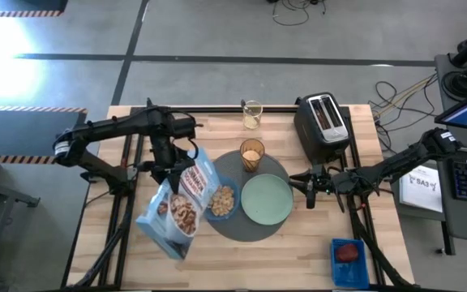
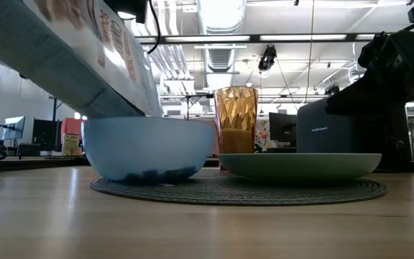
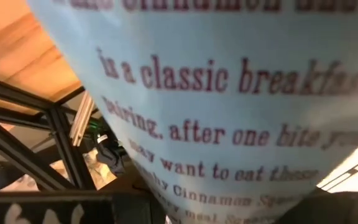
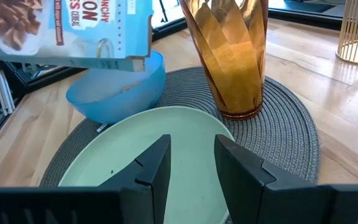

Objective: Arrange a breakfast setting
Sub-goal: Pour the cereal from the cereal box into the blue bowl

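Breakfast things sit mid-bench: bowl (image 1: 223,200) and plate (image 1: 267,199) side by side on the mat (image 1: 254,231), glass (image 1: 251,154) upright at the mat's far edge. My left tool (image 1: 169,162) is clamped on the cereal box (image 1: 181,203), which lies tilted, long axis slanting, open end over the bowl. My right tool (image 4: 191,163) hovers over the plate's rim, fingers slightly apart, holding nothing.

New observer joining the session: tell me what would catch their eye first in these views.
The blue cereal box, held tilted by the left gripper, hangs over the small blue bowl, which already holds cereal. Beside the bowl on the round grey mat lie the pale green plate and the amber glass. The right gripper hovers at the plate's edge, empty.
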